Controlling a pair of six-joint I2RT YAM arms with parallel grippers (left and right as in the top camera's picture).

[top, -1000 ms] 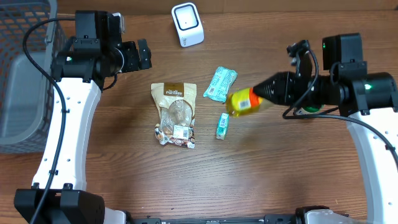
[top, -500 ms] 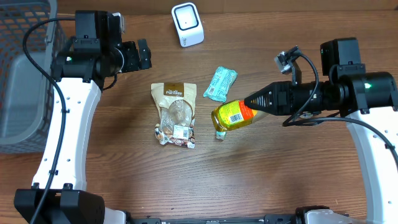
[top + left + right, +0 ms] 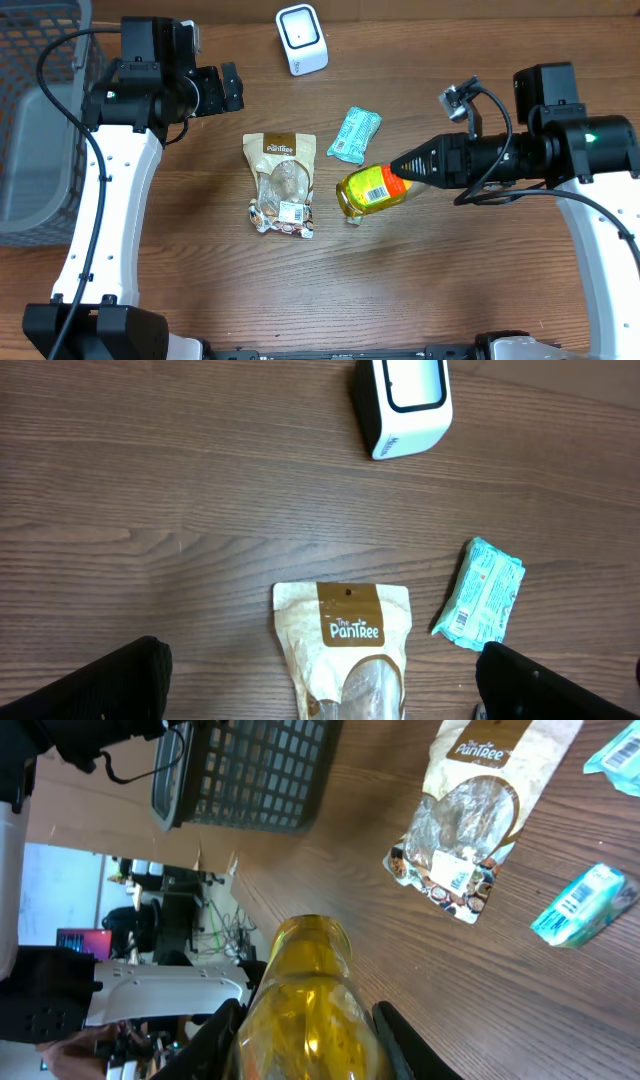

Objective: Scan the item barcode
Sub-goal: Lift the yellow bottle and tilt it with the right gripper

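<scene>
As it grips a bottle (image 3: pixel 372 188), the right arm (image 3: pixel 560 150) seems horizontal.

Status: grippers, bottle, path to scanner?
Left gripper open, empty. Right gripper shut on yellow bottle, held sideways. Teal packet lies between bottle and scanner.

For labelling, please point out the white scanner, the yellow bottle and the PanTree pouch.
white scanner (image 3: pixel 302 40), overhead view, top face.
yellow bottle (image 3: pixel 375 186), overhead view, label.
PanTree pouch (image 3: pixel 352 622), left wrist view, brown band.
</scene>
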